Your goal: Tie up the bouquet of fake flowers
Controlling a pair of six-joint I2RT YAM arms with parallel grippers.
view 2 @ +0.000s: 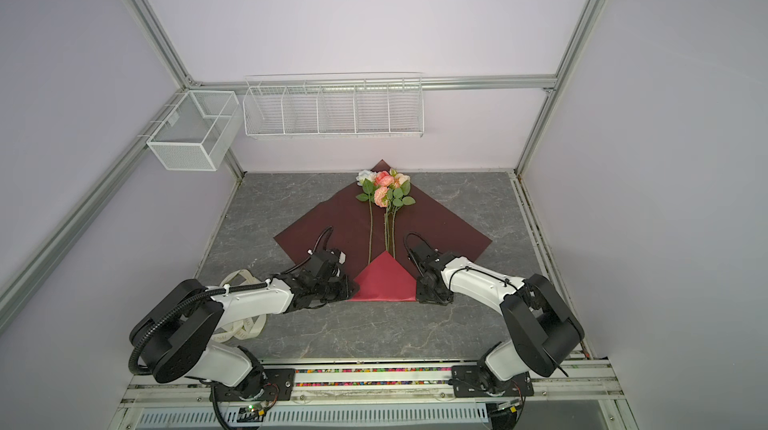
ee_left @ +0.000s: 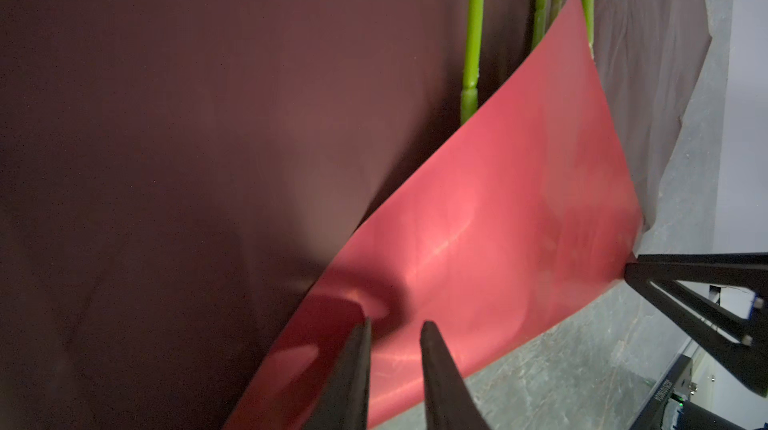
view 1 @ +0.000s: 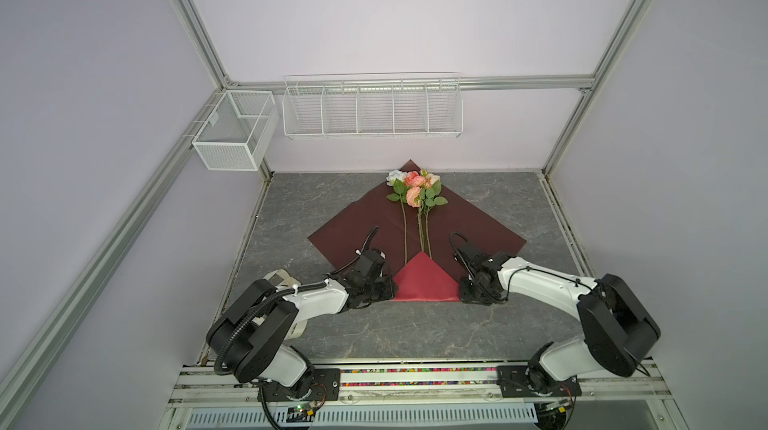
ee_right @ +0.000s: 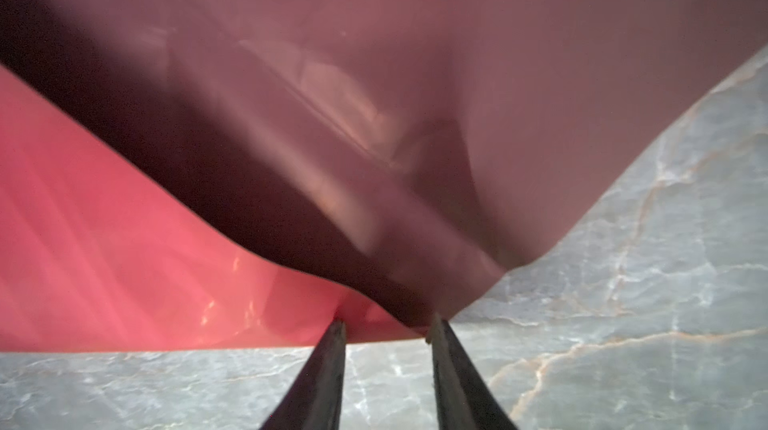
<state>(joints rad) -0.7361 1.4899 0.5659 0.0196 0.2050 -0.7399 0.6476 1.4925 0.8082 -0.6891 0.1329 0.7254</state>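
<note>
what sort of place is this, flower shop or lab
Most likely a robot lab cell, not a shop: aluminium frame, two robot arms bolted to a rail, wire baskets on the walls.

Left arm reaches in from 7 o'clock, right arm from 5 o'clock, both low. Left end effector and right end effector show jaws narrowly apart.

Top views give you bright, even light w/ wide-angle bowing at edges. Wrist cams: close paper blurry, soft glare patches.
</note>
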